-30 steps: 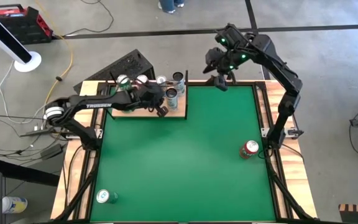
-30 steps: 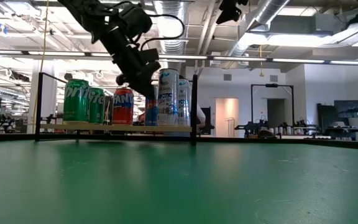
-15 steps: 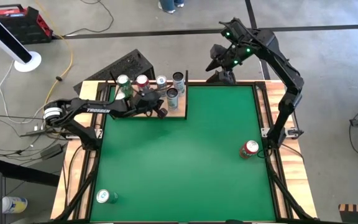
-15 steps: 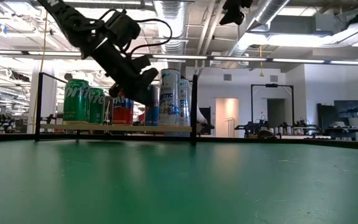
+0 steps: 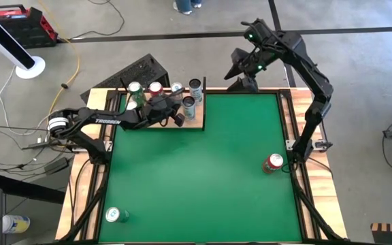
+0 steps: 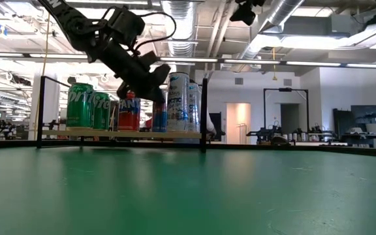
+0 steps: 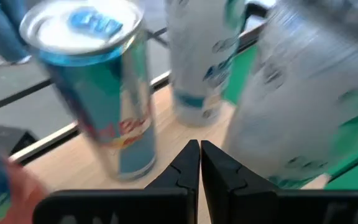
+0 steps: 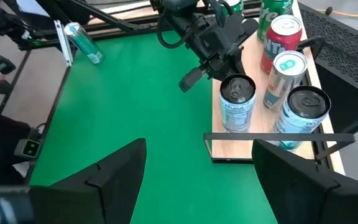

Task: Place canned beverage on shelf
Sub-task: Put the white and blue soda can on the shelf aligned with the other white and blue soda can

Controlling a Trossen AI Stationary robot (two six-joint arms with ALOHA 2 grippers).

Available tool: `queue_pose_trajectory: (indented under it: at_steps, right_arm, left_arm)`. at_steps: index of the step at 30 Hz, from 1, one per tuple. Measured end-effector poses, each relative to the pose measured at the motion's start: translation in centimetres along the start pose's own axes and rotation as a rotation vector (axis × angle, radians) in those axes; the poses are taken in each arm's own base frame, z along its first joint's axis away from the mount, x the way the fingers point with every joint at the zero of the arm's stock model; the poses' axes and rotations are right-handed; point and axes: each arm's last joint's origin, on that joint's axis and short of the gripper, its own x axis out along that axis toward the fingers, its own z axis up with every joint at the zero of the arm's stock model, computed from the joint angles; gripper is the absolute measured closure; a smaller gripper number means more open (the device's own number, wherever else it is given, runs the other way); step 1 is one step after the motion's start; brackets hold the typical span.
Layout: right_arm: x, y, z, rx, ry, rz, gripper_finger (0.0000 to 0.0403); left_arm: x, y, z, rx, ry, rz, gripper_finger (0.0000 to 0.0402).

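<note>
The shelf (image 5: 196,121) lies at the mat's far left corner, and several cans stand upright on it: a green one (image 5: 135,88), a red one (image 5: 156,88), a slim blue one (image 7: 104,81) and white ones (image 5: 188,103). My left gripper (image 5: 178,119) is shut and hovers low over the shelf's near side, beside the nearest white can (image 8: 237,102). My right gripper (image 8: 197,168) is open, high above the mat's far edge. A red can (image 5: 272,162) stands on the mat at the right. A green can (image 5: 116,215) stands at the near left.
A thin dark frame (image 6: 204,114) rises around the shelf. Wooden border strips (image 5: 318,197) run along the table's sides. Bare green mat (image 5: 196,177) fills the middle. A black case (image 5: 138,71) lies on the floor beyond the shelf.
My left arm has kept its gripper at about the same height over the shelf. Its shut gripper has tipped from a steep downward slant to a flatter one and has rolled somewhat. My right gripper, open all the while, has swung slightly above the far edge. The cans have not moved.
</note>
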Motion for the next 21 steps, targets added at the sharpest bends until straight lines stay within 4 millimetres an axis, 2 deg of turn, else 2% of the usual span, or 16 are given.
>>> queue_pose_trajectory:
  at_steps: [14, 21]
  right_arm:
    - [-0.2, 0.0, -0.1, 0.003, -0.010, 0.033, 0.0087]
    - [-0.1, 0.0, -0.1, 0.003, -0.010, 0.033, 0.0087]
  left_arm:
    - [-0.3, -1.0, -0.1, -0.036, 0.000, -0.074, 0.0401]
    - [0.8, -1.9, -1.5, -0.075, 0.030, -0.090, 0.0401]
